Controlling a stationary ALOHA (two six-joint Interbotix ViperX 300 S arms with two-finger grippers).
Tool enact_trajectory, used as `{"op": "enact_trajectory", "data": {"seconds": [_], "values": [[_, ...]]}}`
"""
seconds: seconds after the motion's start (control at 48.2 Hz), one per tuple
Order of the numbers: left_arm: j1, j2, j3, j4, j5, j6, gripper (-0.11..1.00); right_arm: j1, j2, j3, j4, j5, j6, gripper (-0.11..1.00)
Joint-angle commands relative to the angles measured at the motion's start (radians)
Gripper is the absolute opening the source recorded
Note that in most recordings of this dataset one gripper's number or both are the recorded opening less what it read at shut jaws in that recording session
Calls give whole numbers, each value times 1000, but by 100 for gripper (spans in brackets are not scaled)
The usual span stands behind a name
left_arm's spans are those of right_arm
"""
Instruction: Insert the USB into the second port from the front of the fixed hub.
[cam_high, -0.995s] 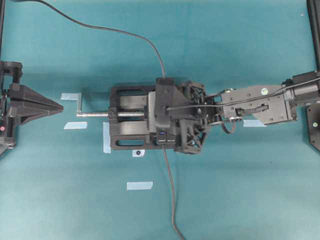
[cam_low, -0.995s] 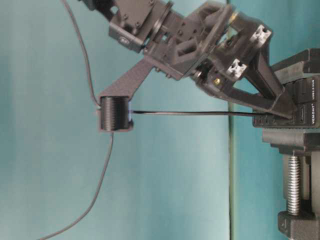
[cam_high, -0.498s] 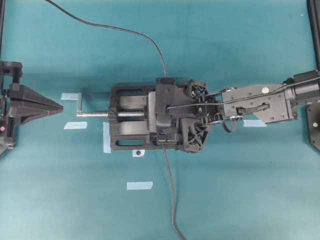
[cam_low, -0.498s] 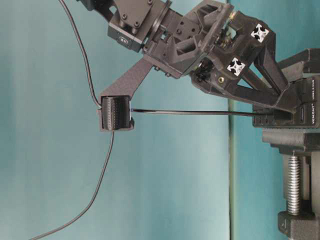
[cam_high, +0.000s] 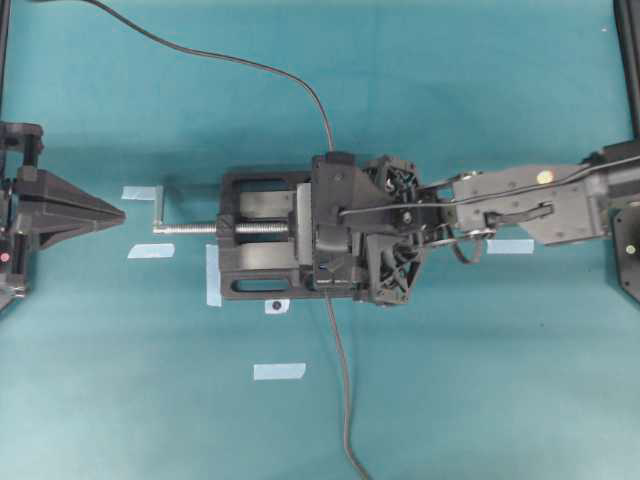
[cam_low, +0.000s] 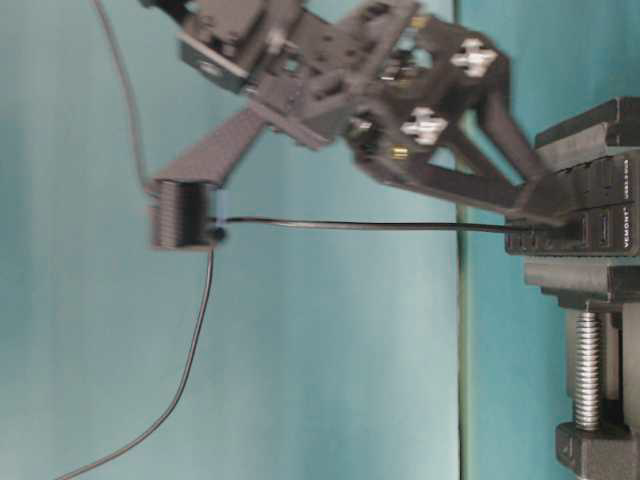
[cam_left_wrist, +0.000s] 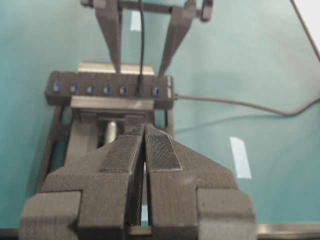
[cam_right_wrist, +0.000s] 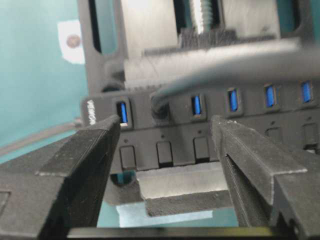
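Black against the teal desk (cam_high: 480, 400), the long bar-shaped hub with its row of blue ports (cam_right_wrist: 210, 112) sits clamped in the black bench vise with the silver screw (cam_high: 250, 245). The small black USB plug on its thin cable (cam_right_wrist: 160, 107) is seated in the second port from the near end. The right claw (cam_right_wrist: 165, 150) stands wide open astride it, gripping nothing; the left claw (cam_left_wrist: 145, 150) waits closed and empty, well apart. Insertion looks done; the next move should be a straight withdrawal that doesn't snag the cable.

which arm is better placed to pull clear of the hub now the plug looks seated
Right. Its open right gripper straddles the small black USB plug in the long black bar-shaped hub; the shut left gripper sits far back.
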Motion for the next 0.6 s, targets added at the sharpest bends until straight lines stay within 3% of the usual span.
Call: {"op": "enact_trajectory", "data": {"seconds": [0.0, 0.58], "values": [[-2, -5, -11, 2, -6, -2, 0, 5, -55, -6, 2, -11, 12, 83], [-2, -14, -6, 0, -3, -2, 0, 11, -149, 32, 2, -8, 12, 83]]}}
